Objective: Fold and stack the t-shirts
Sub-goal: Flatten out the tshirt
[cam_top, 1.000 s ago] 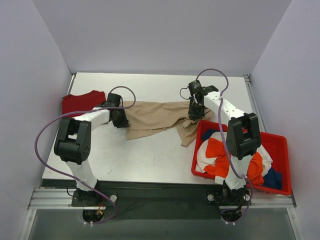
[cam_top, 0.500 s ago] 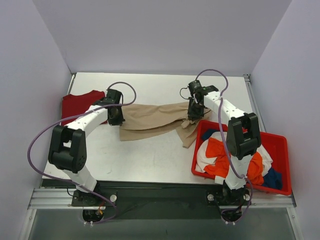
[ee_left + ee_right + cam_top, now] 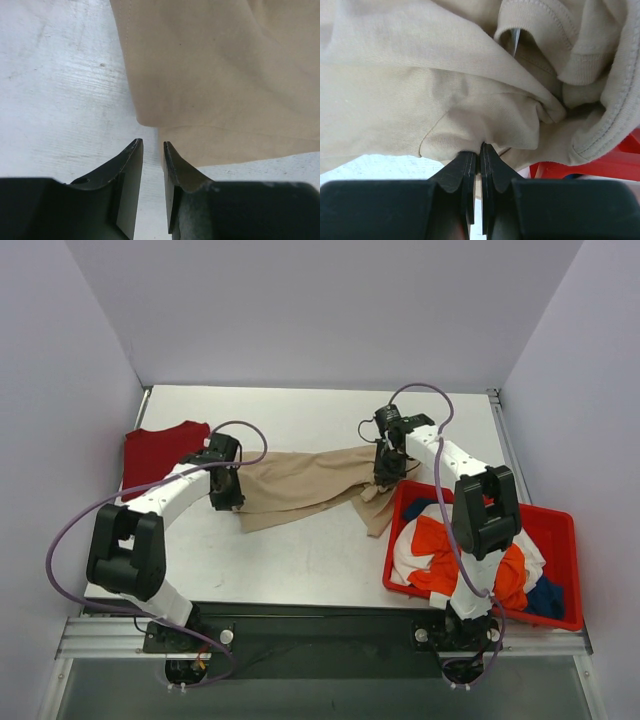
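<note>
One edge is loose: our left gripper (image 3: 152,144), jaws slightly apart, has dropped the tan tee (image 3: 300,478) at its frame-left hem; our right gripper (image 3: 476,149) stays clamped on the tee, so we probably need a regrip

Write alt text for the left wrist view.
The left gripper hovers over the white table with its two dark fingers slightly apart and empty, their tips just short of the folded edge of a beige t-shirt that fills the upper right.
</note>
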`<state>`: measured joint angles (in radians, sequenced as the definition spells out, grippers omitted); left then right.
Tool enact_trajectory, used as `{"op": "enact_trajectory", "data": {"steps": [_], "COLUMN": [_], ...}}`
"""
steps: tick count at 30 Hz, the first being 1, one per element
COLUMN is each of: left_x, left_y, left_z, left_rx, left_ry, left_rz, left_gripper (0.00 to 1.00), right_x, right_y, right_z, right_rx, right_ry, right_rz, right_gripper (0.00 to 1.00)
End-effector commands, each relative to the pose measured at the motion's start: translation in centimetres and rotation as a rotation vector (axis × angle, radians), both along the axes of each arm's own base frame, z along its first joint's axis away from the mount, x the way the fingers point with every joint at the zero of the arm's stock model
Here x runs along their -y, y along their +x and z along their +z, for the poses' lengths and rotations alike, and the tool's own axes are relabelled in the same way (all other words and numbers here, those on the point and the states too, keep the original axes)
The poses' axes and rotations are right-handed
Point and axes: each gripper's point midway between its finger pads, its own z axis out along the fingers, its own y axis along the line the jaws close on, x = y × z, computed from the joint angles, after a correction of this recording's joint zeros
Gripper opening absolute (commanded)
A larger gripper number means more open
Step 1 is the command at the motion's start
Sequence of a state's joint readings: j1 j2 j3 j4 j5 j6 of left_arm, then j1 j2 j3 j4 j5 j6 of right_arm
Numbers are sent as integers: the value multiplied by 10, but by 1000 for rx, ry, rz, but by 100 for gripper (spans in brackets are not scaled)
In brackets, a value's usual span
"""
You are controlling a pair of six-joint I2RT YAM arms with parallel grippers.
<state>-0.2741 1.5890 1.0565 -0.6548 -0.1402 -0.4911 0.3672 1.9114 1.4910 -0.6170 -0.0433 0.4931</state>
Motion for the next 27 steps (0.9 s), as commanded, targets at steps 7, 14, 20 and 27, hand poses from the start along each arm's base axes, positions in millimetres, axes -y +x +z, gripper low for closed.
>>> {"op": "enact_trajectory", "data": {"steps": [7,14,20,27], "left_x": [5,-5,-7,-7], "left_y": [-3,11,32,48], "left_z": [-32,-34,-37,-30], "left_rx": [-43,18,55,98], "left_ry": [-51,-24,6,32], "left_rz": [53,81,73,34], "left_gripper": [37,48,49,38], "right_x": [9,12,14,15], "right_y": [-24,-28,-27,-26], "right_z": [-2,0,1,1], "right_rx": [-51,-50,-47,-50], "right_ry": [-29,-34,-35,-34], "right_rz": [10,17,13,9], "right_gripper": [0,0,0,0]}}
